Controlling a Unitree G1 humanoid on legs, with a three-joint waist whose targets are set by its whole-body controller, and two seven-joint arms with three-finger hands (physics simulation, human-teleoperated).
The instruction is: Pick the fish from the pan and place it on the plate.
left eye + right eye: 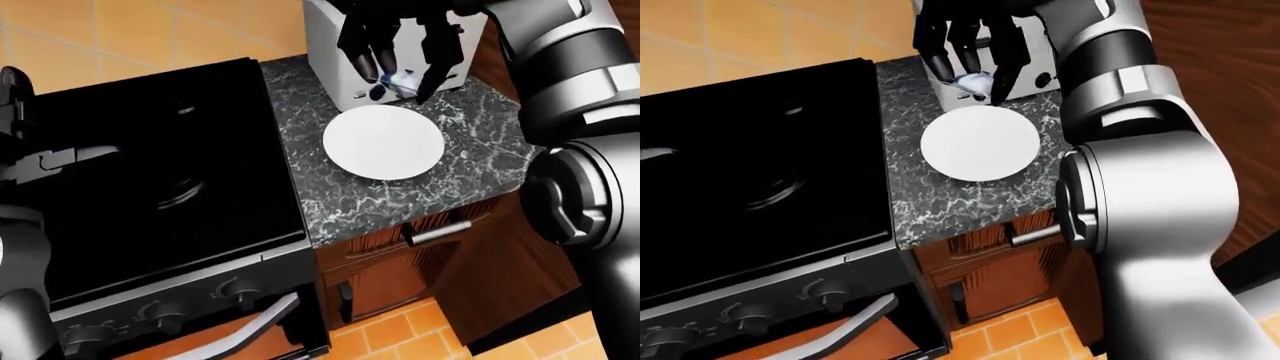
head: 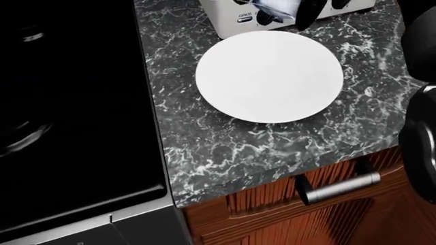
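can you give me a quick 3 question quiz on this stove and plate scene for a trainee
1. True or false: the fish already lies flat on the plate.
2. Multiple choice: what stands at the plate's top edge in the left-eye view? A) a kettle B) a white toaster C) a cutting board
3. Fill in: the plate rests on a dark marbled ____, to the right of the black stove.

Key
1. False: the right hand holds it above the plate's top edge.
2. B
3. counter
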